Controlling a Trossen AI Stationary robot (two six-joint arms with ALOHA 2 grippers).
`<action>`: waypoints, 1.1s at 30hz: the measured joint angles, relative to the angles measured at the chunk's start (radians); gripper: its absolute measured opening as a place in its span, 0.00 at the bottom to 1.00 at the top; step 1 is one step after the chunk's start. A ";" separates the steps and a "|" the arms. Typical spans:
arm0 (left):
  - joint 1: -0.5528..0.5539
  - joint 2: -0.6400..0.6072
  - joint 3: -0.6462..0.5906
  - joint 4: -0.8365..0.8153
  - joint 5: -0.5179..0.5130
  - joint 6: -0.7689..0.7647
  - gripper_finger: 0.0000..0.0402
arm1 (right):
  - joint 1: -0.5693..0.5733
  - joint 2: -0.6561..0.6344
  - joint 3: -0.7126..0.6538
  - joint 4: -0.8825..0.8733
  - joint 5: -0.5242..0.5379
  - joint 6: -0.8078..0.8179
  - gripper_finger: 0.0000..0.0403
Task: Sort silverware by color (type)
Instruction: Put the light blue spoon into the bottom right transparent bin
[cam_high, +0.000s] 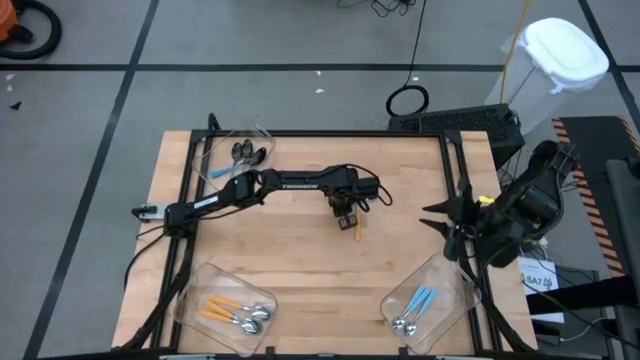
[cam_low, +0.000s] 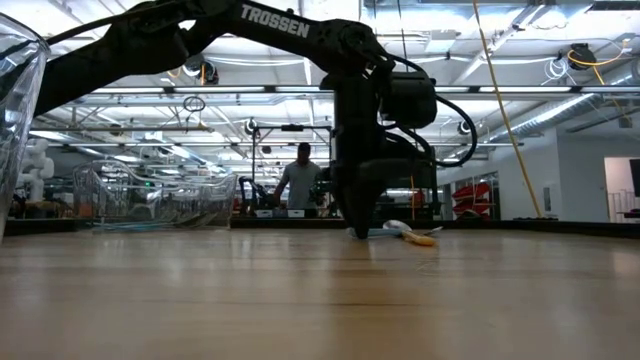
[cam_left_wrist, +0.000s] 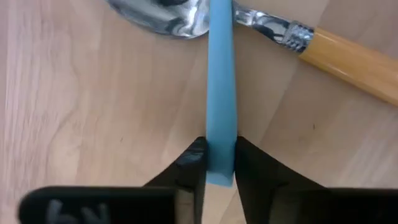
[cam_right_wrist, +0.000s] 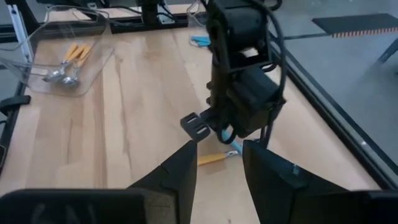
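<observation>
Blue spoon handle (cam_left_wrist: 220, 99) sits pinched between the left gripper (cam_left_wrist: 220, 163) fingers – nearly closed on it, mid-table. Its silver bowl lies out of the left wrist view. To the right, orange-handled spoon (cam_left_wrist: 348, 59) lies touching/crossing it. Right gripper (cam_right_wrist: 219, 163) – part-open, holding nothing, off at table's right edge.

Grey floor (cam_high: 300, 40) crossed by dark lines; behind, a hall with ceiling trusses (cam_low: 560, 30) and perhaps shelving.
</observation>
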 joint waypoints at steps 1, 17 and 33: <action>-0.001 0.000 0.000 0.000 0.000 -0.019 0.16 | -0.005 -0.012 0.000 0.000 0.000 -0.010 0.31; -0.063 -0.063 -0.008 0.026 0.015 -0.368 0.11 | -0.071 -0.133 0.001 -0.030 -0.001 -0.221 0.31; -0.285 -0.107 -0.005 0.283 -0.048 -0.921 0.11 | -0.073 -0.142 0.001 -0.099 -0.005 -0.204 0.31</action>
